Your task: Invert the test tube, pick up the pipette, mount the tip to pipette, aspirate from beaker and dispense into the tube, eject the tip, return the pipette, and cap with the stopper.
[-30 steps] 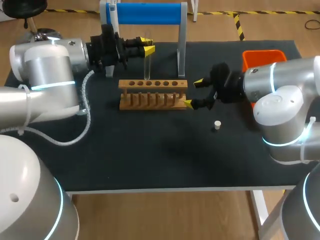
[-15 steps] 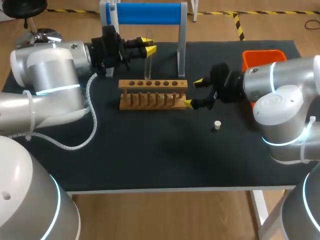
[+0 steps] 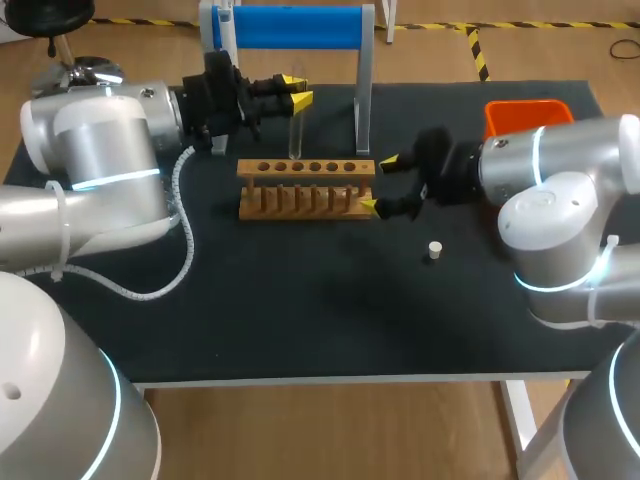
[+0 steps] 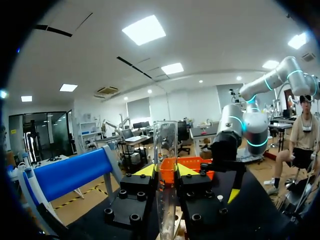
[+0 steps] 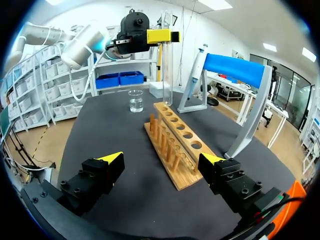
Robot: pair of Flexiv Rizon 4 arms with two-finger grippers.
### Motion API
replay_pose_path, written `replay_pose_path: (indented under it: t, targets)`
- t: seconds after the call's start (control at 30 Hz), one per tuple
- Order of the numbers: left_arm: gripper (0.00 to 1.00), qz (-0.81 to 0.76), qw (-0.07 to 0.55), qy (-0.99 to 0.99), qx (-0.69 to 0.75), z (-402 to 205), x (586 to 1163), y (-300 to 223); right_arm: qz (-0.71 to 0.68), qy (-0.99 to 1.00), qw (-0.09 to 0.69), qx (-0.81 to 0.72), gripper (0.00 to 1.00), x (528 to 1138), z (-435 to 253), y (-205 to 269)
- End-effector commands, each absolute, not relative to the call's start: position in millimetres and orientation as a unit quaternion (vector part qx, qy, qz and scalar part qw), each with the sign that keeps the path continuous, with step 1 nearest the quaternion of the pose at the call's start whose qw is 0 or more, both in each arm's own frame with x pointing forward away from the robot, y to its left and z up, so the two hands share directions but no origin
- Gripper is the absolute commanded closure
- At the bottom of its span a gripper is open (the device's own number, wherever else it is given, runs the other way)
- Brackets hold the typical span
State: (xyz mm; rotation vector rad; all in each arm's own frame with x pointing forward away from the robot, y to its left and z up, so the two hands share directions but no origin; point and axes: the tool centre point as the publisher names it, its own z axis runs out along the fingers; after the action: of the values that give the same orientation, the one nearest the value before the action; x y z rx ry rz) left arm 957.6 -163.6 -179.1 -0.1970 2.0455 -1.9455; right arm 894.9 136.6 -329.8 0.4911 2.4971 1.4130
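A clear test tube (image 3: 294, 125) hangs upright over the left part of the wooden rack (image 3: 305, 188), its lower end just above the holes. My left gripper (image 3: 295, 94) is shut on its upper part; in the left wrist view the test tube (image 4: 165, 160) runs between the yellow-tipped fingers (image 4: 146, 171). My right gripper (image 3: 378, 184) stands open at the rack's right end, its fingers astride that end without touching. In the right wrist view the rack (image 5: 180, 137) lies ahead of my right gripper (image 5: 162, 158). Beyond it stand the beaker (image 5: 135, 100) and the pipette (image 5: 199, 56) on the blue stand (image 5: 235, 70).
A small white stopper (image 3: 434, 249) stands on the black mat right of the rack, under my right arm. An orange bin (image 3: 525, 115) sits at the back right. The blue stand (image 3: 290, 28) rises behind the rack.
My right gripper has shifted a little left, closer around the rack's right end. The left arm's elbow turned slightly, while the tube stayed in place in its grip.
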Motion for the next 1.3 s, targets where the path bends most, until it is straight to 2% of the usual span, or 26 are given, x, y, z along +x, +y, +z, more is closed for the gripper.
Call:
replay_pose_path:
  t: [0.03, 1.3]
  targets:
    - [1.0, -0.679, 0.156, 0.714, -0.07, -179.0, 957.4, -164.4, 0.487, 0.849, 0.115, 0.166, 0.0, 896.5, -340.4, 143.7]
    - [1.0, -0.679, 0.156, 0.715, -0.062, -178.7, 958.3, -170.8, 0.483, 0.847, 0.113, 0.19, 0.0, 901.4, -350.7, 146.7]
